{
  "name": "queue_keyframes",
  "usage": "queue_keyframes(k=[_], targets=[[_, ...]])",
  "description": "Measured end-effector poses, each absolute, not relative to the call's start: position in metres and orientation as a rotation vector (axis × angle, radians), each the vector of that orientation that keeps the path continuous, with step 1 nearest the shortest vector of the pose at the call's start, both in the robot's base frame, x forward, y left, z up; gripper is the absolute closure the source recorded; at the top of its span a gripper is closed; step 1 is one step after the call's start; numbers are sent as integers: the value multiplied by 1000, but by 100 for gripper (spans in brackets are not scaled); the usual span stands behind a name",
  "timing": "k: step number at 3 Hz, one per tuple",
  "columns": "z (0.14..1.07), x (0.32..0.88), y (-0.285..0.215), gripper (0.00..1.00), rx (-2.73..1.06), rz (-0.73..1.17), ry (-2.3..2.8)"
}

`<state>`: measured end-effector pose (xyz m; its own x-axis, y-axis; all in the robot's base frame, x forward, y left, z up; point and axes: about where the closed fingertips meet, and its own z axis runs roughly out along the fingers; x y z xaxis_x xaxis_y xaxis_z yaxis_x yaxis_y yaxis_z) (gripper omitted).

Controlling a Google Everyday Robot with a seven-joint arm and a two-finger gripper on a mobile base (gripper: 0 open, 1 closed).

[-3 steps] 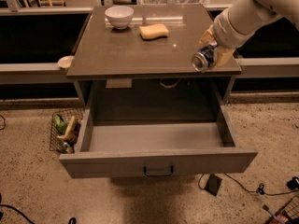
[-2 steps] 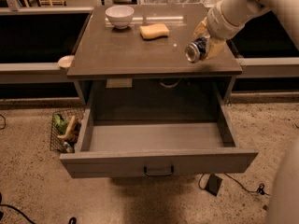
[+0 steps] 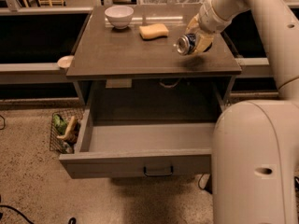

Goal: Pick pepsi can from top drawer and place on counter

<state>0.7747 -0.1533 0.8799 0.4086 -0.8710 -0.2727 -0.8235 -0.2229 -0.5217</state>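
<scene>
The pepsi can (image 3: 186,43) is held on its side, its silver end facing the camera, a little above the right part of the counter (image 3: 121,50). My gripper (image 3: 195,40) is shut on the can, with its yellowish fingers (image 3: 204,41) around the can's body. The top drawer (image 3: 140,146) stands pulled open below the counter, and its inside shows nothing in it. Its front panel carries a small dark handle (image 3: 158,171).
A white bowl (image 3: 118,16) and a yellow sponge (image 3: 153,31) sit at the back of the counter. A wire basket (image 3: 64,130) with items stands on the floor left of the drawer. My arm's large white body (image 3: 254,162) fills the lower right.
My gripper has carried the can back and to the left, from beside the counter's right front corner to above the counter's right part. The arm's body has come into view.
</scene>
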Motion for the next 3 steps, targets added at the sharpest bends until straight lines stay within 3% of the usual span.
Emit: queue_keyframes(k=[1,3], targets=[[886,787,-150,82,-2018,-96,1448],[884,796,-144,36,-1983,-65,1466]])
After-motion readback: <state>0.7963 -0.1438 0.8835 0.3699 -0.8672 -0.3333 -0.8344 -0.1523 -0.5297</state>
